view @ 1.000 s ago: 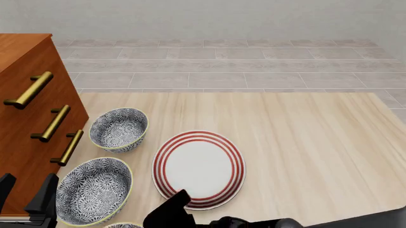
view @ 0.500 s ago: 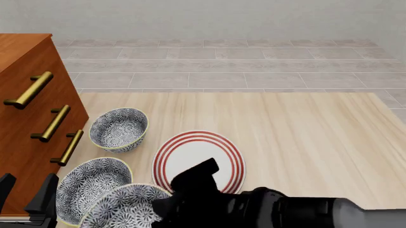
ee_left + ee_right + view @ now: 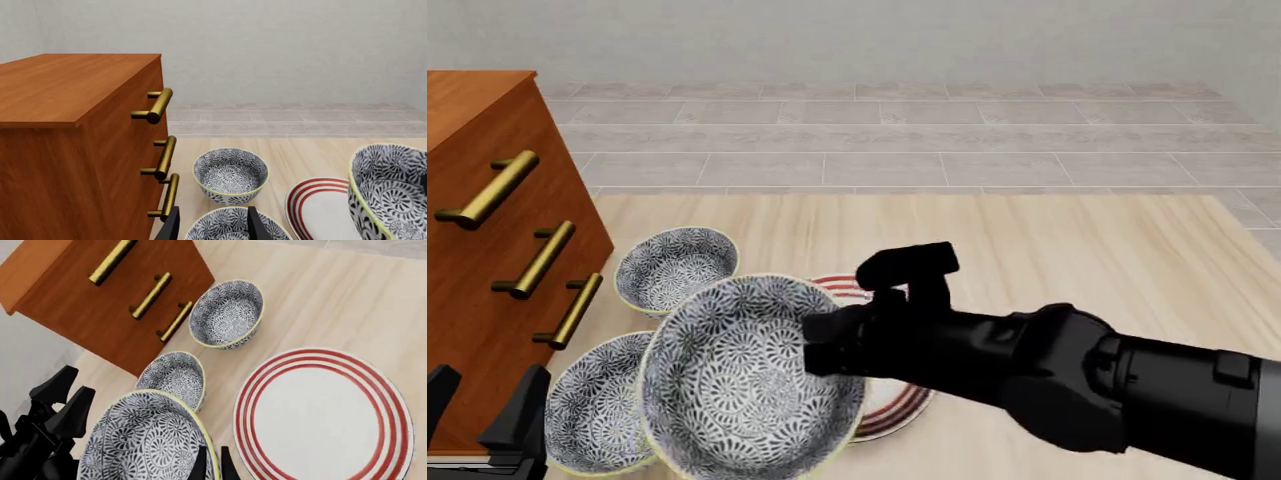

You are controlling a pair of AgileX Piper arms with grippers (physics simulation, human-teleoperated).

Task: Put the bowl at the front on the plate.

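My right gripper (image 3: 833, 346) is shut on the rim of the blue-patterned bowl (image 3: 741, 375), which hangs tilted above the table, its open side facing the camera. In the right wrist view the fingertips pinch the bowl (image 3: 143, 440) at its yellow-green rim, with the red-ringed plate (image 3: 327, 412) lying beside and below. The bowl and arm hide most of the plate (image 3: 897, 410) in the front view. My left gripper (image 3: 483, 400) stays open at the table's front left corner, holding nothing.
Two alike bowls stand on the table left of the plate: one further back (image 3: 674, 268) and one nearer (image 3: 587, 405), which lies just right of the left gripper's fingers (image 3: 175, 226). A wooden dresser (image 3: 487, 250) with brass handles flanks the table's left side.
My right gripper has risen from the front edge with the bowl and carried it forward, over the plate's left side. The left arm and the other bowls have not moved.
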